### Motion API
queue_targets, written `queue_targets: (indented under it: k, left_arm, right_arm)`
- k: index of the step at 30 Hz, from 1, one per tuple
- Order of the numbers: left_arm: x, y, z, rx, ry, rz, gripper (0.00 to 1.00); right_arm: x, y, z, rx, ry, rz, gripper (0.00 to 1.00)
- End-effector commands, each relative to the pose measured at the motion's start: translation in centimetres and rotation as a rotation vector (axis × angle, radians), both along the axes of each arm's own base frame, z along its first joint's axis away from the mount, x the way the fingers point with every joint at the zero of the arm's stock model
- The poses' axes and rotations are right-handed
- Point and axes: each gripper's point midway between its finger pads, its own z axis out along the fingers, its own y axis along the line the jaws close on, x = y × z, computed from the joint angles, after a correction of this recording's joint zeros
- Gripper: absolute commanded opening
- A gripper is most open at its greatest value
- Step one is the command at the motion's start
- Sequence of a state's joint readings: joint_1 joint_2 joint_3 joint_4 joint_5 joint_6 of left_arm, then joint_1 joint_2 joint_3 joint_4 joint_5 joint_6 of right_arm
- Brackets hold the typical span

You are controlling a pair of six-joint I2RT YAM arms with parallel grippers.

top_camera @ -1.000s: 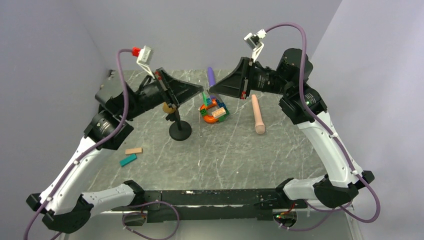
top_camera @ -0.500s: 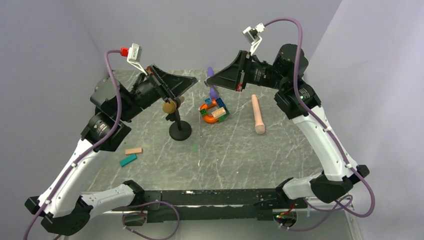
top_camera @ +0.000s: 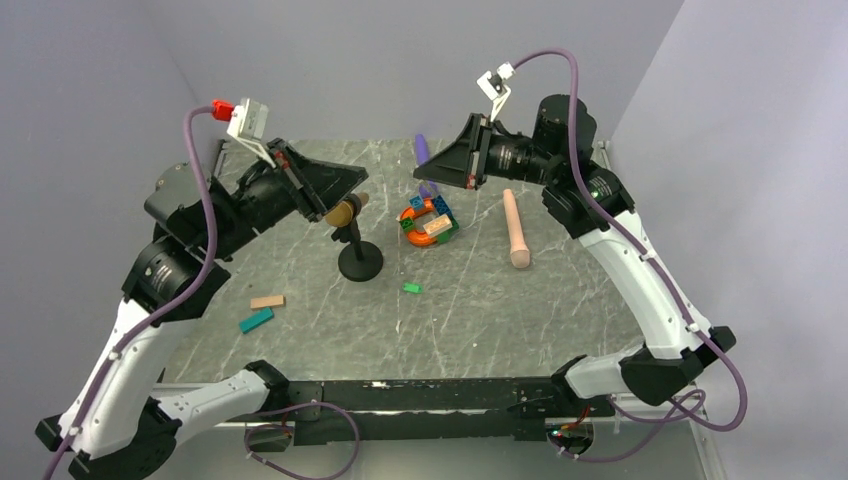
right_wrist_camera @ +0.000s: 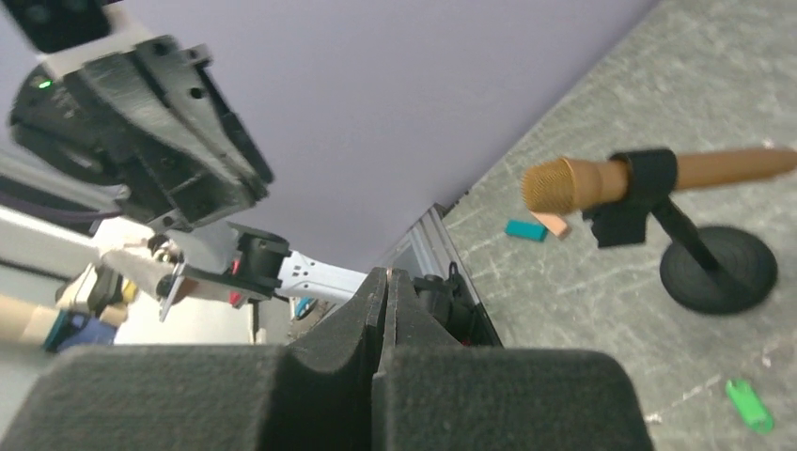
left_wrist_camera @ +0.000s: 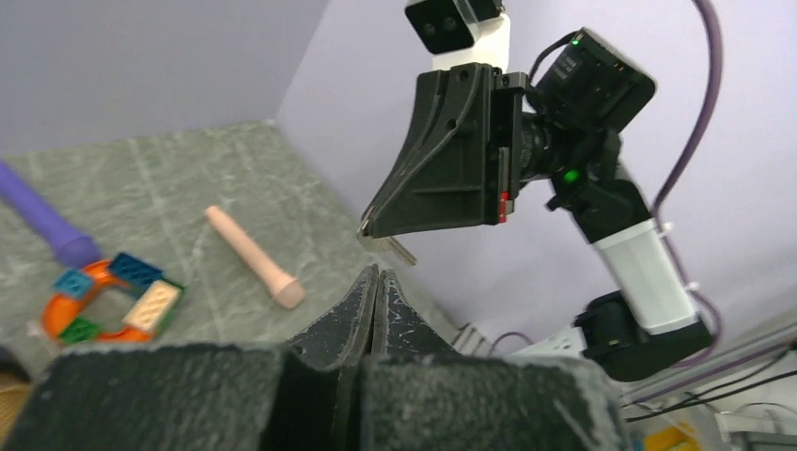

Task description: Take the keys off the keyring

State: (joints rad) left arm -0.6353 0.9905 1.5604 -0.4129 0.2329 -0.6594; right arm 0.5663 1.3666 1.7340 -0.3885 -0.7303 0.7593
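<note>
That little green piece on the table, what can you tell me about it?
The green piece is tiny, flat and bright green, and looks like plastic. In the right wrist view it is a short oblong. It lies flat and alone on the grey marbled table, nearer the robot than the black round base of the microphone stand and to its right. Only the table touches it. No ring can be seen on it.

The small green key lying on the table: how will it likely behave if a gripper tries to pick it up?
The green key looks flat and very small, so it is probably light and may slide on the smooth-looking table rather than lift. Being flat, it should not roll.
</note>
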Motion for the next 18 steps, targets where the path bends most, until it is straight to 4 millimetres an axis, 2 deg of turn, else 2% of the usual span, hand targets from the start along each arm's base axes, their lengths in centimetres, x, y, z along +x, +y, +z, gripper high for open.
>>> queue_targets:
  k: [1, 4, 7, 8, 11, 12, 15, 18]
  left_arm:
    - [0.0, 2.2, -2.5, 0.147, -0.042, 0.079, 0.00]
    - [-0.1, 2.4, -5.1, 0.240, -0.037, 0.068, 0.00]
    - [0.1, 2.3, -8.7, 0.314, 0.008, 0.055, 0.03]
    - [0.1, 2.1, -9.8, 0.336, 0.025, 0.042, 0.12]
    - [0.0, 1.5, -12.7, 0.405, 0.070, -0.006, 0.57]
    - [0.0, 1.2, -13.6, 0.427, 0.082, -0.025, 0.66]
    - [0.4, 0.4, -16.5, 0.508, 0.143, -0.046, 0.82]
    - [0.9, -1.3, -19.1, 0.603, 0.192, -0.074, 0.89]
  right_arm:
    - [-0.2, -1.6, -2.7, -0.072, 0.103, -0.108, 0.00]
    - [0.3, -3.1, -5.1, -0.136, 0.167, -0.216, 0.00]
    - [1.0, -4.9, -7.8, -0.194, 0.230, -0.349, 0.00]
    - [1.2, -5.5, -8.7, -0.210, 0.252, -0.393, 0.00]
    - [1.6, -7.0, -11.5, -0.254, 0.309, -0.497, 0.00]
    - [1.7, -7.3, -12.3, -0.263, 0.320, -0.513, 0.00]
    - [1.8, -7.4, -14.6, -0.292, 0.357, -0.526, 0.00]
    - [1.4, -7.5, -17.2, -0.352, 0.401, -0.511, 0.00]
